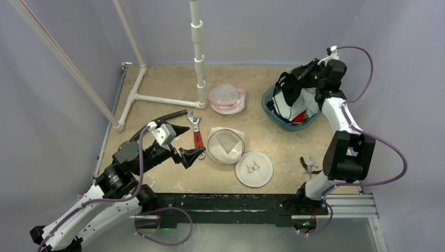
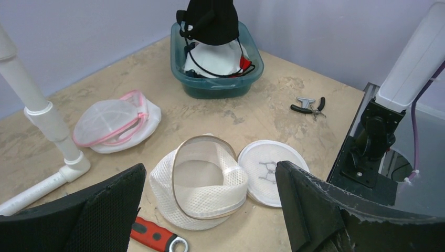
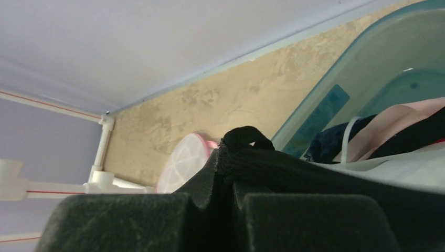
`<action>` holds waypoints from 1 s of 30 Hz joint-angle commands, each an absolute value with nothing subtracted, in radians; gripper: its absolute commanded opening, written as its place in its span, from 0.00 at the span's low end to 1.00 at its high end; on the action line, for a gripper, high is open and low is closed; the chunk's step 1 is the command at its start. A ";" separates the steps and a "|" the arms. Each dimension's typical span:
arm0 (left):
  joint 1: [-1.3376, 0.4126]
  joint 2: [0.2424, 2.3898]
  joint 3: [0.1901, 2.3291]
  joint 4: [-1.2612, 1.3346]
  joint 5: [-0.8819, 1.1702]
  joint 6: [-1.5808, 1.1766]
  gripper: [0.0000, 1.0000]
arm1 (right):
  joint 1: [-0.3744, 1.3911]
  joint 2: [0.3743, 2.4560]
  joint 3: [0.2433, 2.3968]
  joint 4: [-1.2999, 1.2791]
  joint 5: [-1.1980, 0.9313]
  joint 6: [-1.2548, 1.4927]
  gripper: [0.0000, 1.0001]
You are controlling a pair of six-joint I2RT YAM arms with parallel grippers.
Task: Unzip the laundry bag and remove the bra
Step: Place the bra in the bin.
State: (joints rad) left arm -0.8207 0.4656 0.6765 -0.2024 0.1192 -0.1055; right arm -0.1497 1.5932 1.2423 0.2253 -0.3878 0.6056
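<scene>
The white mesh laundry bag (image 1: 225, 146) lies open in the middle of the table, and its round lid (image 1: 254, 168) lies flat beside it. Both show in the left wrist view, the bag (image 2: 202, 184) and the lid (image 2: 270, 172). My right gripper (image 1: 296, 79) is shut on a black bra (image 1: 283, 92) and holds it over the teal basin (image 1: 273, 113). The right wrist view shows the black fabric (image 3: 294, 170) pinched in the right gripper (image 3: 233, 173). My left gripper (image 1: 189, 143) is open and empty, left of the bag.
A red-handled wrench (image 1: 197, 131) lies by the left gripper. A pink-trimmed mesh bag (image 1: 226, 98) sits behind the white one. Black pliers (image 1: 309, 165) lie near the right arm's base. A white pipe frame (image 1: 198, 52) stands at the back left. The basin holds other clothes.
</scene>
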 commanded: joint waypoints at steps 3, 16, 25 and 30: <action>-0.826 0.471 0.686 -0.165 0.145 -0.153 0.93 | -0.169 1.663 1.411 0.248 -0.420 0.565 0.00; -0.826 0.492 0.671 -0.153 0.182 -0.195 0.93 | -0.209 1.722 1.156 0.255 -0.381 0.614 0.08; -0.825 0.507 0.667 -0.142 0.197 -0.222 0.94 | -0.209 1.622 1.132 0.127 -0.240 0.581 0.53; -0.825 0.495 0.669 -0.144 0.206 -0.233 0.95 | -0.209 1.567 1.153 0.032 -0.162 0.556 0.65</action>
State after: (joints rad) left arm -0.8207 0.5098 0.6720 -0.1886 0.1825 -0.2024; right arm -0.2085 1.6318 1.1194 0.1154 -0.2584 0.5930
